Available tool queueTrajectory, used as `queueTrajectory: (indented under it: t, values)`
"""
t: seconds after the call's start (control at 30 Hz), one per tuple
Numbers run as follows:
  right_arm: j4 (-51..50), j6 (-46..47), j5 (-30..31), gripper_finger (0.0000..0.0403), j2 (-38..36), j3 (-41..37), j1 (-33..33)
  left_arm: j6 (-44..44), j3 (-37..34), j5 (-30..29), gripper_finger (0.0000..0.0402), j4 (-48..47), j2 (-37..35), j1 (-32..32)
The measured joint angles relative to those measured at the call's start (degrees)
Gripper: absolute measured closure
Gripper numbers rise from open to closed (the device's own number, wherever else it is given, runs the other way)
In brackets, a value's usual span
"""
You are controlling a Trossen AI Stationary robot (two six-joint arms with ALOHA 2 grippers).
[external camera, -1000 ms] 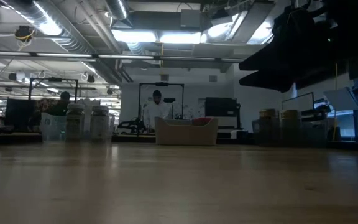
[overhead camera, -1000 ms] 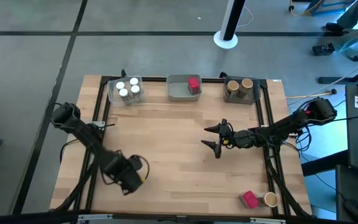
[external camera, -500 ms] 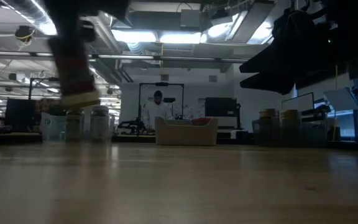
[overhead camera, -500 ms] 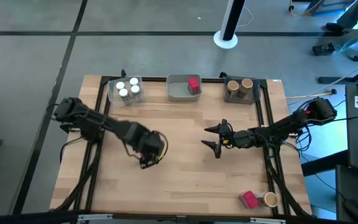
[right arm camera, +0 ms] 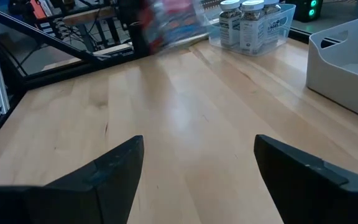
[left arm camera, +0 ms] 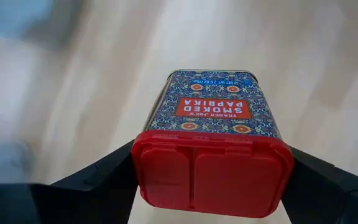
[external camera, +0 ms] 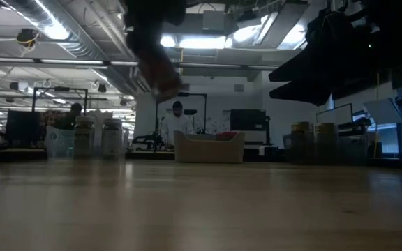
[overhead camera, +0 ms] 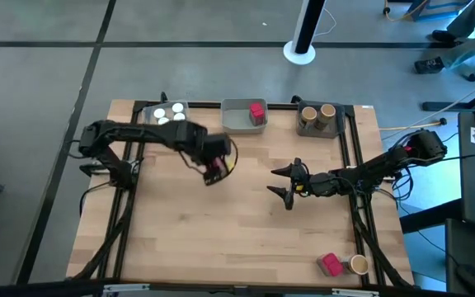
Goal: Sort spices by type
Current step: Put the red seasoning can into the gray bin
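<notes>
My left end effector point(overhead camera: 213, 171) was clamped on a red-lidded smoked paprika tin point(left arm camera: 211, 143), one finger point(left arm camera: 95, 177) against each narrow side of the tin, the lid facing my wrist camera. The tin was carried clear above the worktop point(overhead camera: 237, 239), not touching it. Beyond this end effector, at the far edge of the worktop, stood the three trays. The grey middle tray point(overhead camera: 236, 124) lay just ahead and held one red tin point(overhead camera: 256, 112). The clear tray point(right arm camera: 272, 22) with the white-capped jars point(right arm camera: 242, 16) lay beside my left arm, partly covered by it from above. The tray point(overhead camera: 308, 126) with two tan-brown jars point(overhead camera: 318, 113) lay farther off, past the middle tray.

My right end effector point(overhead camera: 286, 186) hovered over the middle of the worktop, well apart from the left one, with its fingers point(right arm camera: 92, 180) spread wide and nothing between them. It pointed toward the left end effector and the clear tray.

Behind the right end effector, near the front corner of the worktop, one red tin point(overhead camera: 331, 265) and one tan-brown jar point(overhead camera: 358, 265) stood just beside each other, outside any tray.

In the low view, a person point(external camera: 177, 120) was visible in the room beyond the worktop.
</notes>
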Motion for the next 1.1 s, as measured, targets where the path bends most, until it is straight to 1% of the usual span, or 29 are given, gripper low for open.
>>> queueTrajectory:
  t: [0.2,0.47,0.6,0.93,1.03,1.1]
  values:
    - [-0.2,0.0,0.0,0.01,0.0,0.0,0.0,5.0,7.0,-3.4,0.01,0.0,3.7,6.2]
    - [-0.8,0.0,0.1,0.01,0.0,0.0,0.0,11.6,17.1,-3.4,0.01,-0.4,10.6,14.0]
    - [-1.0,0.0,0.3,0.01,0.0,0.0,0.0,15.7,22.6,-3.5,0.01,-0.9,15.1,17.2]
    - [-1.5,-0.4,1.6,0.01,0.0,0.0,-0.1,20.5,38.1,-3.5,0.01,-5.1,28.0,22.4]
    - [-1.5,-0.4,1.6,0.01,0.0,0.0,-0.1,21.4,40.6,-3.4,0.01,-5.2,30.5,23.8]
    - [-1.5,-0.6,1.6,0.01,0.0,0.0,-0.1,21.4,40.7,-3.4,0.01,-4.4,31.3,24.7]
